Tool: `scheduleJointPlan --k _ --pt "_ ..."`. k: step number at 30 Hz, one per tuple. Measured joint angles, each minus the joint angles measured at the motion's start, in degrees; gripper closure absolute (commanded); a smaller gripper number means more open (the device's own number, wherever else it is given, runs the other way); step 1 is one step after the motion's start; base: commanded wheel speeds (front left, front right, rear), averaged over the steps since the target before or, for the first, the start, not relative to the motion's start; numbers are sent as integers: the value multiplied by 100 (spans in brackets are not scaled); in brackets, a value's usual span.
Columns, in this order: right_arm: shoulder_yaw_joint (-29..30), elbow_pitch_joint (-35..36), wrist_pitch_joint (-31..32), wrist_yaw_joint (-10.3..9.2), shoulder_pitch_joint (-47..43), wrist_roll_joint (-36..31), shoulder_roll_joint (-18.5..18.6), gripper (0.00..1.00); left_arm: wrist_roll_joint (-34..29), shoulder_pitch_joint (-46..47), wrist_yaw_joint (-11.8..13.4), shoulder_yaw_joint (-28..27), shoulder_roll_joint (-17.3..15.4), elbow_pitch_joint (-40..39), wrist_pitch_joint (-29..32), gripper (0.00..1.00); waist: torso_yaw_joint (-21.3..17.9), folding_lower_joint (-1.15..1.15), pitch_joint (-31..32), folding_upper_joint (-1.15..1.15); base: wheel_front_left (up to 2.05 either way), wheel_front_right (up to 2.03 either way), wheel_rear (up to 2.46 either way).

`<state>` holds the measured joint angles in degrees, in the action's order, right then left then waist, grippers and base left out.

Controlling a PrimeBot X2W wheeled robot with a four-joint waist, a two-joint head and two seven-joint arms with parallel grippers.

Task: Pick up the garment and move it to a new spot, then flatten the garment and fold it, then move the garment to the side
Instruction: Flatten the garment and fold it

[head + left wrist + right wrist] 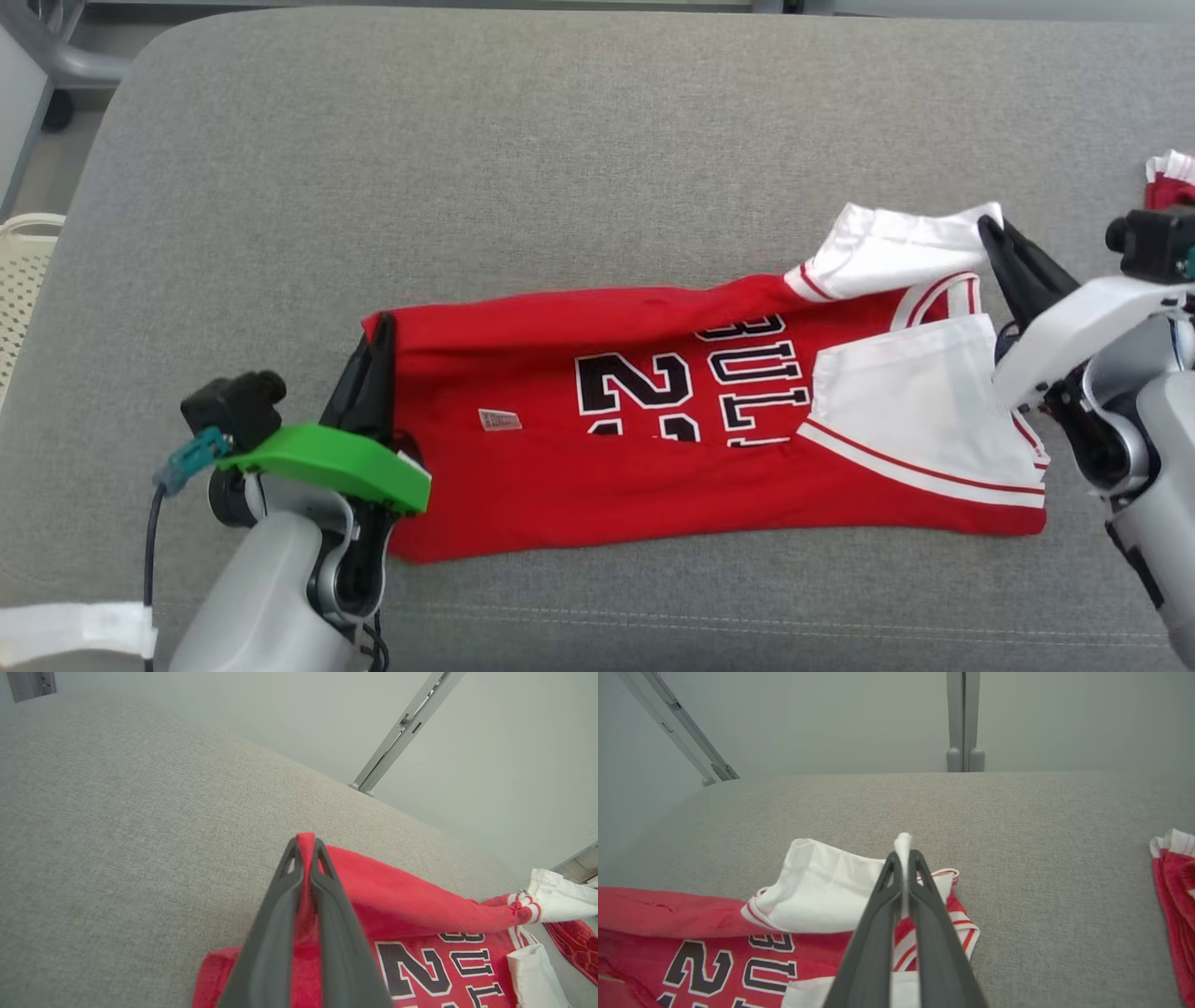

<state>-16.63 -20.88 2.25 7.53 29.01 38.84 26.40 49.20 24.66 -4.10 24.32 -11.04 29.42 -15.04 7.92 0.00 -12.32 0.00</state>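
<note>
**Red jersey (653,467) pinched at both ends, partly folded, on the grey cushion (560,140).**
The left gripper (380,324) is clamped on the red hem corner and the right gripper (990,224) on the tip of a white sleeve. The jersey lies crosswise on the robot's side of the cushion. Either thin pinch may slip, and unequal pulls would likely skew the fold or drag in wrinkles.

Pale grey arms (271,597); green left wrist cover (327,462), white right cover (1083,327), dark fingers (369,383).
</note>
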Motion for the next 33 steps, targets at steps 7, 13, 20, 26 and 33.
scheduleJointPlan --k 7,13,20,26,33 --pt "553 831 46 0 -1135 -99 -271 100 -129 -1105 93 -410 77 -929 0 100 -173 0 96 0 0 0 0" --pt "821 1090 120 -3 -1652 -291 -472 100 -310 -1634 134 -620 169 -1210 0 100 -202 0 86 0 0 0 0" --pt "768 1092 54 -3 -2057 -387 -579 85 -385 -1880 21 -695 307 -1152 0 0 -192 0 159 0 0 0 0" --pt "723 890 -27 -3 -2438 -398 -530 0 -292 -2232 -19 -759 289 -1029 0 0 -213 0 311 0 0 0 0" --pt "848 759 -80 -3 -2719 -419 -480 0 -401 -2512 120 -936 245 -1152 0 0 -240 0 494 0 0 0 0"
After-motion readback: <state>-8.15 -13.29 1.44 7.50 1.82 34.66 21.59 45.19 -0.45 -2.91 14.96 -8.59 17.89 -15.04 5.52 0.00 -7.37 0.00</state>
